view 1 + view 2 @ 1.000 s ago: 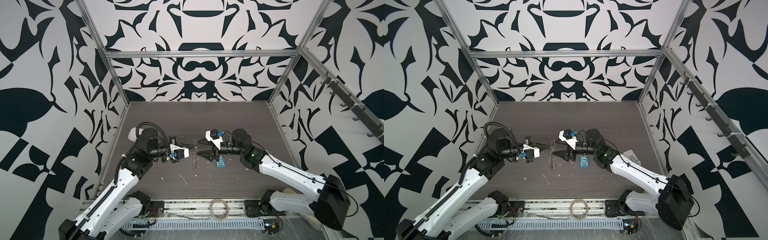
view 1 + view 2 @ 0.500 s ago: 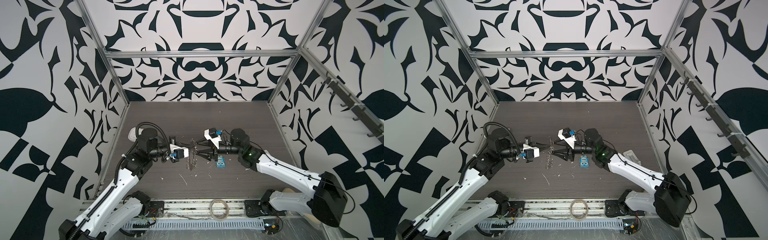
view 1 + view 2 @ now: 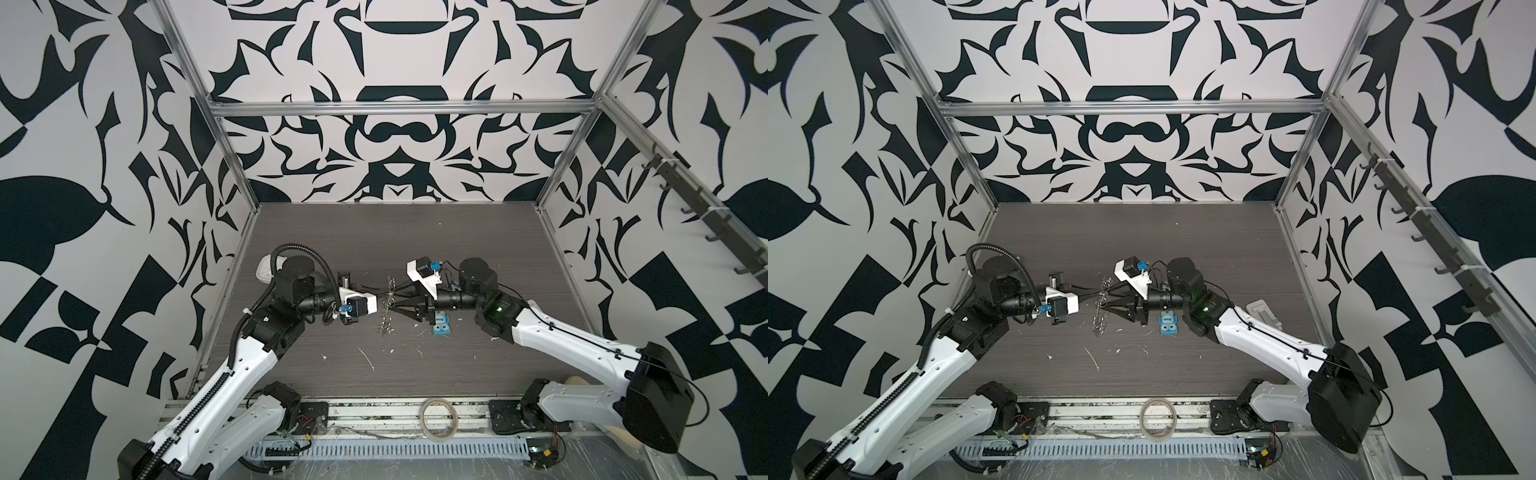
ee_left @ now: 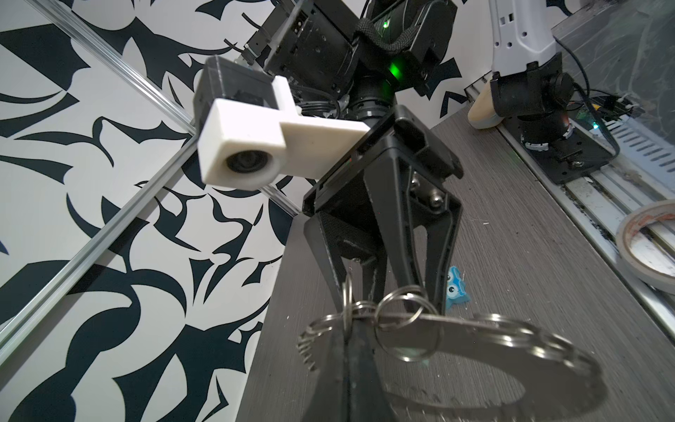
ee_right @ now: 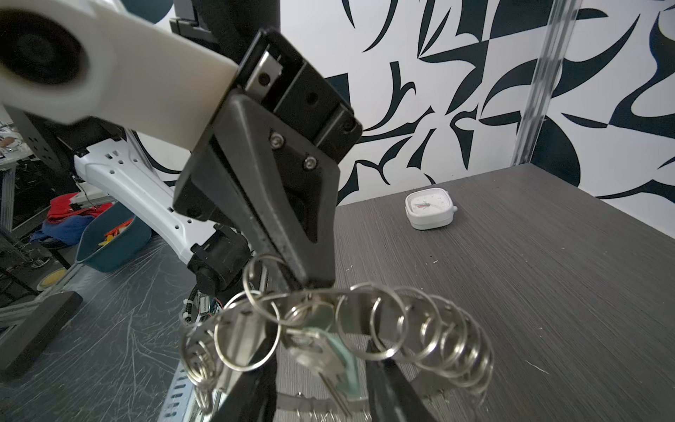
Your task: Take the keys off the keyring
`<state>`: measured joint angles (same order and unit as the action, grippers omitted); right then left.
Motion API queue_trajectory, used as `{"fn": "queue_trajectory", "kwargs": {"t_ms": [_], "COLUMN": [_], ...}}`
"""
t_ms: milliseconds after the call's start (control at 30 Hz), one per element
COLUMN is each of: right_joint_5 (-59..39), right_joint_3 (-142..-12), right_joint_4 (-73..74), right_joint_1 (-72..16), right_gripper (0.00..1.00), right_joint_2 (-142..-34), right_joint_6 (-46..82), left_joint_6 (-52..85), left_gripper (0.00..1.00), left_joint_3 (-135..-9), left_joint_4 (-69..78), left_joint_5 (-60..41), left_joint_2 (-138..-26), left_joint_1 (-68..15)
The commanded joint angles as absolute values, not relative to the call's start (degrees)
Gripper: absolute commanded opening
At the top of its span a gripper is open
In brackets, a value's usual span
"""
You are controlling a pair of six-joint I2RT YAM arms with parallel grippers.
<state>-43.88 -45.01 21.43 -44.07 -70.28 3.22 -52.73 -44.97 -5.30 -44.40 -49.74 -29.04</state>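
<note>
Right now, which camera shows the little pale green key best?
The right wrist view: the key hangs close and sharp among the loops of the keyring. In both top views the keyring stands edge-on, the key too small to tell. The left wrist view shows the blurred keyring, the key almost hidden.

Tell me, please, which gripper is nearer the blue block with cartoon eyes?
Right. The right gripper reaches out from right beside the blue block; the left gripper sits beyond the keyring, farther off.
</note>
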Motion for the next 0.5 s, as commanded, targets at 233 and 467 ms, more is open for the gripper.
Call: {"fn": "queue_trajectory", "kwargs": {"t_ms": [233, 467], "right_joint_5": [-44.11, -45.10], "right_joint_3": [-44.64, -45.12], "right_joint_4": [22.24, 21.16], "right_joint_1": [-45.06, -45.18], "right_gripper": [0.18, 0.23], "right_joint_2": [-66.56, -66.77], "right_joint_6": [1.04, -0.26], "left_joint_6": [-52.30, -52.08], "left_gripper": [0.00, 0.00], "left_joint_3": [-44.31, -44.12], "left_joint_4": [-3.69, -3.26], "left_joint_5": [-45.70, -45.68], "left_joint_2": [-48.95, -48.96], "left_joint_1": [-28.74, -28.73]}}
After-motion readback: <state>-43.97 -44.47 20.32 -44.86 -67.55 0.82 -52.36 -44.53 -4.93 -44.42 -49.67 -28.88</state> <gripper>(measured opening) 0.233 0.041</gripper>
